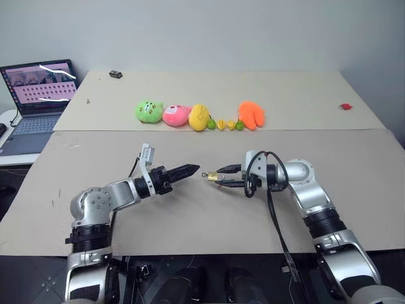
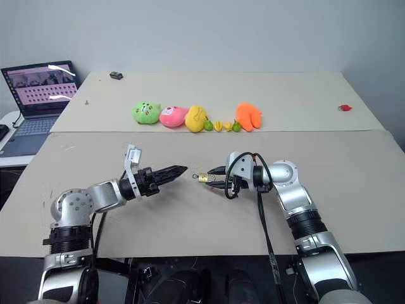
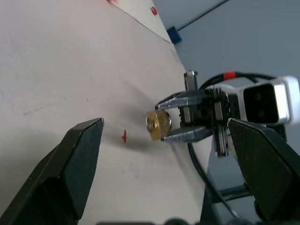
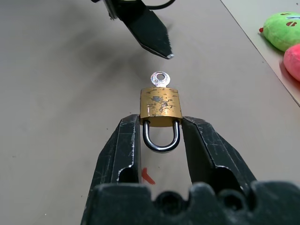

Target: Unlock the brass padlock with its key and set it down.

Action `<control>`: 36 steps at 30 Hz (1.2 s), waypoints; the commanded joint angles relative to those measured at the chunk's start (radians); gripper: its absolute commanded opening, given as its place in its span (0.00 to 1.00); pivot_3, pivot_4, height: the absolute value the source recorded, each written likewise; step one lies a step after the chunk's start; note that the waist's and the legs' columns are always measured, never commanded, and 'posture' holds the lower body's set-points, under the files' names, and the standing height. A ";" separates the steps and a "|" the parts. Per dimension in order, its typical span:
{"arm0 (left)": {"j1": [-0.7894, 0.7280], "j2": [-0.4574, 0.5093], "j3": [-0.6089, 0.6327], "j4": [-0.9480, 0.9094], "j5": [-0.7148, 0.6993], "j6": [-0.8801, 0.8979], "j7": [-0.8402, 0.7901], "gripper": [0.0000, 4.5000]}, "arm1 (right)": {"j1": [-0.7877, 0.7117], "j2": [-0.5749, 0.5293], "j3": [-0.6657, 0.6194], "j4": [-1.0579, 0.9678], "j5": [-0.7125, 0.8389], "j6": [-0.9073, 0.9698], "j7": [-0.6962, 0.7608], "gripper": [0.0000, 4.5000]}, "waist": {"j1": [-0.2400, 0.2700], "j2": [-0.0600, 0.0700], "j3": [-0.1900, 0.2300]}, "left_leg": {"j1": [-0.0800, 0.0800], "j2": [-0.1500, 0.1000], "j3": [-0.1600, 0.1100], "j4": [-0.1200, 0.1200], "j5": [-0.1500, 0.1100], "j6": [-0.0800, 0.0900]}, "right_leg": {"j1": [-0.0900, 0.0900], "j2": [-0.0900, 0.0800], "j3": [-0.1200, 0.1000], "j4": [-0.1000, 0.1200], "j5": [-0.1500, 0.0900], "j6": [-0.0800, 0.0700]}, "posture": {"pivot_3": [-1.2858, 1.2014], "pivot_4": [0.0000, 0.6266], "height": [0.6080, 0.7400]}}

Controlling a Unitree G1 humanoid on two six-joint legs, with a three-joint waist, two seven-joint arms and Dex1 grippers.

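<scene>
My right gripper [image 4: 161, 123] is shut on the brass padlock [image 4: 161, 107] and holds it just above the table. Its fingers [image 4: 123, 145] pinch the lock's two sides, and the silvery shackle [image 4: 161, 143] lies between them with both legs in the body. A small silver key [image 4: 160, 79] sticks out of the lock's far end, toward the left arm. My left gripper [image 1: 192, 170] is open and level. It points at the lock from the left, its tips a short way from the key. One of its fingers [image 4: 151, 33] hangs just beyond the key without touching it.
A row of plush toys [image 1: 197, 116] lies across the middle of the far table. A laptop [image 1: 38, 95] stands at the far left, a small black object [image 1: 115, 74] sits at the back, and a red one [image 1: 345, 106] at the far right. A red mark [image 4: 147, 176] is on the table under the lock.
</scene>
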 commanded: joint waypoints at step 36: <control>0.001 -0.056 0.060 -0.001 -0.117 0.137 0.111 1.00 | -0.042 -0.021 0.008 -0.076 0.057 0.027 0.010 0.21 | 0.000 -0.001 0.000 | 0.000 0.000 0.001 0.000 0.000 0.000 | 0.000 0.000 0.000 0.000 0.000 0.000 | 0.52 0.24 1.00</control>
